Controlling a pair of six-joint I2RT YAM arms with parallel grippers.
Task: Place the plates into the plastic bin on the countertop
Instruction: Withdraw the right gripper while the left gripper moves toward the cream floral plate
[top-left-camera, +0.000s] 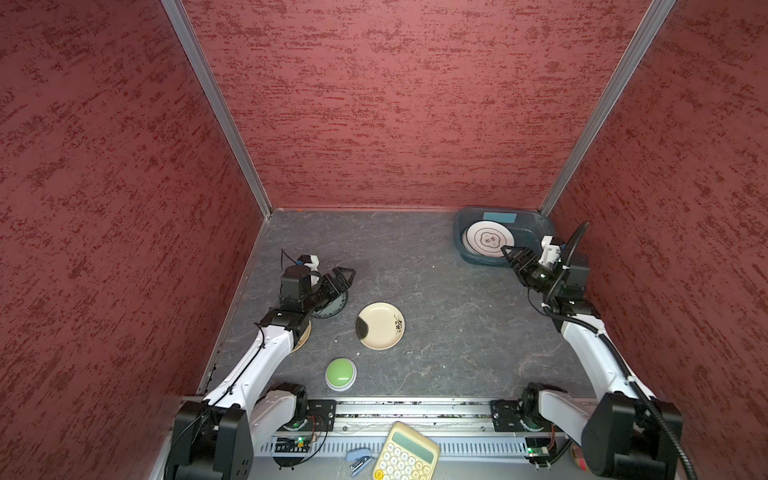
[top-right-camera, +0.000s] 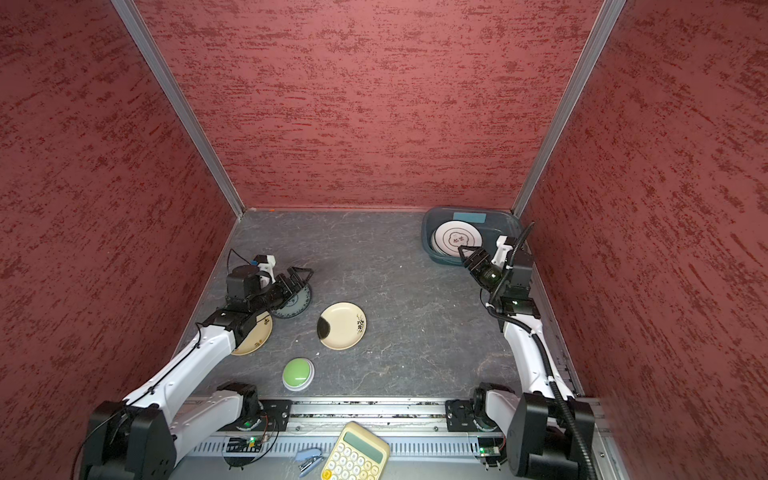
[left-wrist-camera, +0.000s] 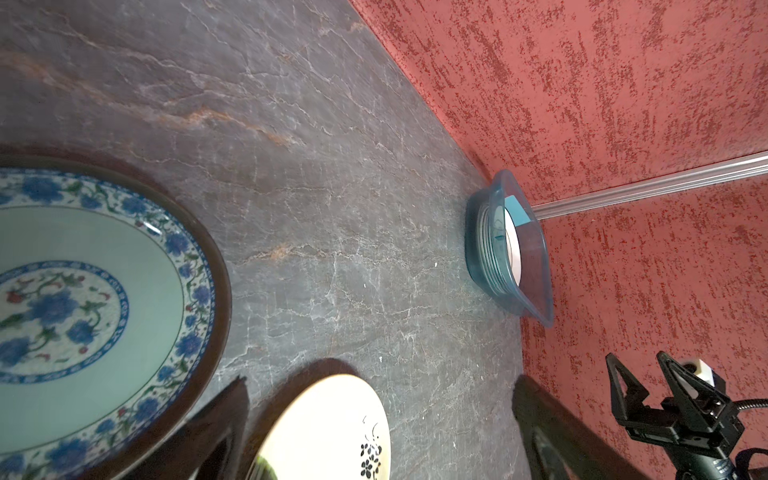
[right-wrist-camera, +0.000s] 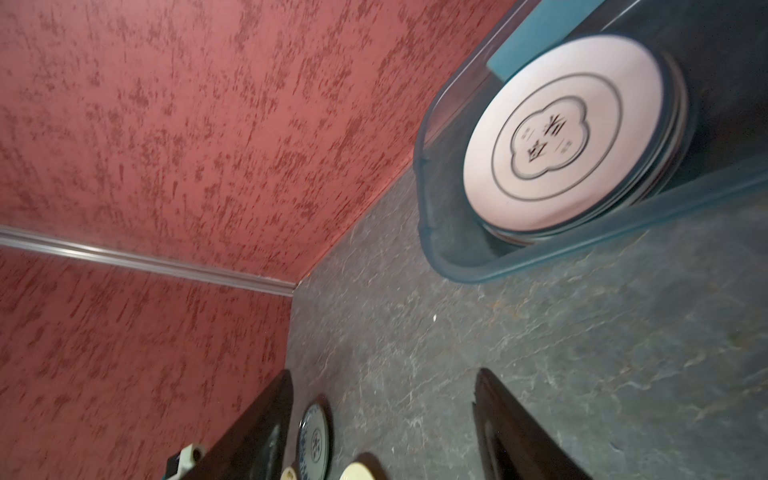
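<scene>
The plastic bin (top-left-camera: 478, 259) sits in the far right corner of the countertop (top-left-camera: 440, 299) and holds a stack topped by a white plate (top-left-camera: 488, 240). The right gripper (top-left-camera: 508, 253) hangs over its near rim, fingers parted and empty. The left gripper (top-left-camera: 347, 274), spread wide and empty, hovers over a blue-flowered plate (top-left-camera: 336, 308). A cream plate (top-left-camera: 380, 326) lies mid-counter, and a second cream plate (top-right-camera: 254, 337) lies under the left arm (top-right-camera: 208, 353).

This is looking like a lab test booth: red textured panels (top-left-camera: 395, 104) joined by metal strips (top-left-camera: 216, 108) are boxing in a stone-look countertop (top-left-camera: 436, 291), robot arms (top-left-camera: 257, 357) are sitting bolted to a rail (top-left-camera: 415, 411), and a calculator (top-left-camera: 405, 455) and stapler (top-left-camera: 359, 459) are lying in front.
</scene>
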